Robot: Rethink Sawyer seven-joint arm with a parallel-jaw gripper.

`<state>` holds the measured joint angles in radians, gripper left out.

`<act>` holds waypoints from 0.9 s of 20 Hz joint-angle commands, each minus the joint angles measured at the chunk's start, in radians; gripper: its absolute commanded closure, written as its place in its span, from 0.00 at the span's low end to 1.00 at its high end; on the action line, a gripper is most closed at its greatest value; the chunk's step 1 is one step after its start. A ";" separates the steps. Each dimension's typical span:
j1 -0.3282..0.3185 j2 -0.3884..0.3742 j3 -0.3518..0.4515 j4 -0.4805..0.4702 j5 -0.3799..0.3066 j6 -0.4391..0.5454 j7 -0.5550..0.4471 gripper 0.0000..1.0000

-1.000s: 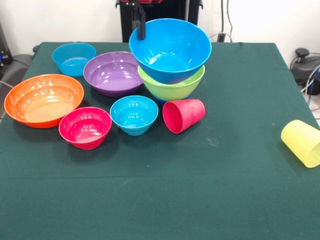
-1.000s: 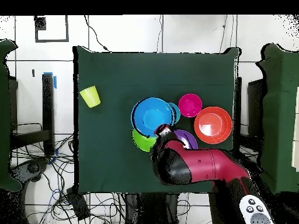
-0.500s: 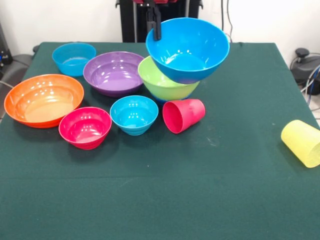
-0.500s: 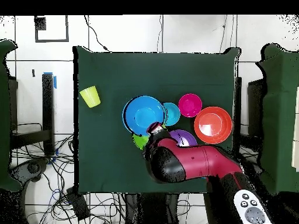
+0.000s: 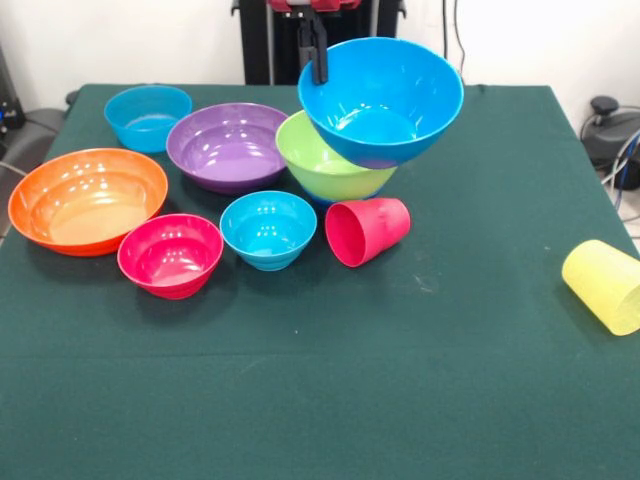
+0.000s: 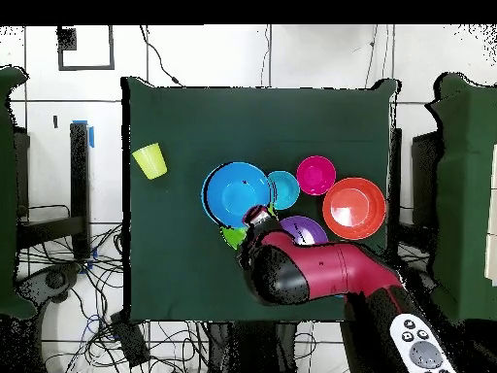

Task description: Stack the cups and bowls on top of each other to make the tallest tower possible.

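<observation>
end effector (image 5: 317,62) gripping big blue bowl (image 5: 385,100), lime bowl (image 5: 325,160) beneath, red cup (image 5: 367,230) near

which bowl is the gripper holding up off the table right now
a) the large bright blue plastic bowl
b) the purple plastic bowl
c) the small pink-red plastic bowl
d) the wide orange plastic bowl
a: the gripper pinches the rim of the large bright blue plastic bowl, which hangs tilted above the lime green plastic bowl; the others sit on the table.
</observation>
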<state>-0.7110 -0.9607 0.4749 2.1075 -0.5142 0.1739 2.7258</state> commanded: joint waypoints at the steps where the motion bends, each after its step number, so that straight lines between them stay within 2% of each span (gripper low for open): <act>1: -0.034 0.029 0.087 0.052 0.013 -0.025 -0.026 1.00; 6: -0.050 0.032 0.101 0.053 0.005 -0.017 -0.031 1.00; 18: -0.072 -0.020 0.153 0.082 0.053 0.033 -0.035 1.00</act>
<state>-0.7810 -0.9629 0.5489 2.1209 -0.4937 0.1741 2.7258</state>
